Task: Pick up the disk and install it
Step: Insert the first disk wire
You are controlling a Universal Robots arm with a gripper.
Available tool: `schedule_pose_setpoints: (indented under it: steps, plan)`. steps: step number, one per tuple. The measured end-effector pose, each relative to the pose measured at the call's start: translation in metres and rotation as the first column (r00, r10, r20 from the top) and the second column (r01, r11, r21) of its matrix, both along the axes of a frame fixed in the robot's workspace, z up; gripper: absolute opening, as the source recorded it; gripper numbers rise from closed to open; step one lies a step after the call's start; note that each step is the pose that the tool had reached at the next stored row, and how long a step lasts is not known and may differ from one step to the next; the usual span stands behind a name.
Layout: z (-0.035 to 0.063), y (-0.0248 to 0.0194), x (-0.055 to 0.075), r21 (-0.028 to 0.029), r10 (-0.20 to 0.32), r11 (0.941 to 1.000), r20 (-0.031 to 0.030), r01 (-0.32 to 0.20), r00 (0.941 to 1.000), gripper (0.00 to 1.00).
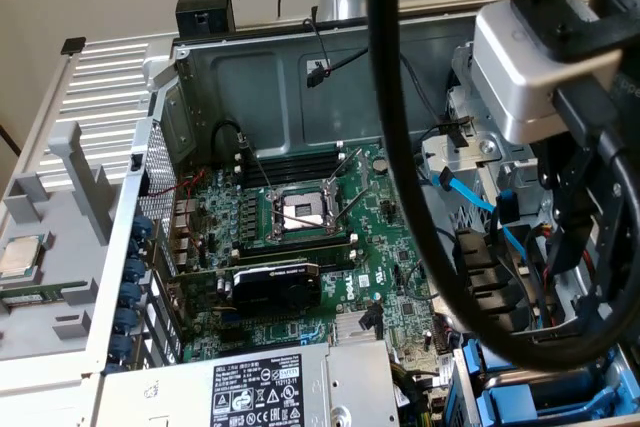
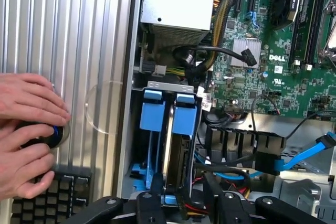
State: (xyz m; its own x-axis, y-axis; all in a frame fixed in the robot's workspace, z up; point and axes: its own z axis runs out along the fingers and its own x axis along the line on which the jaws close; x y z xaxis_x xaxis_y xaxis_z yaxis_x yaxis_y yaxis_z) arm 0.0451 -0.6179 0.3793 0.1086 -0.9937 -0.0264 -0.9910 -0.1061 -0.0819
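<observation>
Wrist view is looking past the pincer (image 2: 181, 205) into the drive bay (image 2: 163, 84) of an open computer case (image 2: 127, 145). The disk (image 2: 169, 161) is standing there on edge, framed by its blue carrier (image 2: 155, 116). It is lying straight ahead of the pincer and in line with it, with its near end right at the pincer's tip. Its long edge seems to be running away from the pincer toward the power supply (image 2: 178, 3), and its thin silver side is facing the camera. Whether the pincer is pinching the disk or only straddling it, I cannot tell, because the contact itself is not showing.

The motherboard (image 2: 283, 51) is lying beside the bay, and a blue cable (image 2: 310, 153) is trailing near it, clear of the disk. A person's hands (image 2: 26, 135) are resting on a knob (image 2: 52, 132) on the ribbed panel (image 2: 68, 51) outside the case. They are well apart from the bay, so the pincer is by far the nearer to the disk.

Exterior view is showing the arm (image 1: 540, 77) reaching down over the case's corner on the exterior view's right. I am judging the disk to be partly seated in the bay.
</observation>
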Motion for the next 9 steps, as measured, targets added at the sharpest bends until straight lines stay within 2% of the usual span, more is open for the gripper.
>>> schedule_pose_setpoints:
  steps: [5, 9]
  plan:
    - [-0.0001, -0.0025, 0.0034, 0.0056, 0.008, 1.0, -0.0046, -0.008, 1.0, 0.44]
    - [-0.0008, -0.006, 0.0054, 0.0086, 0.011, 0.9999, -0.0139, -0.011, 0.9998, 0.44]
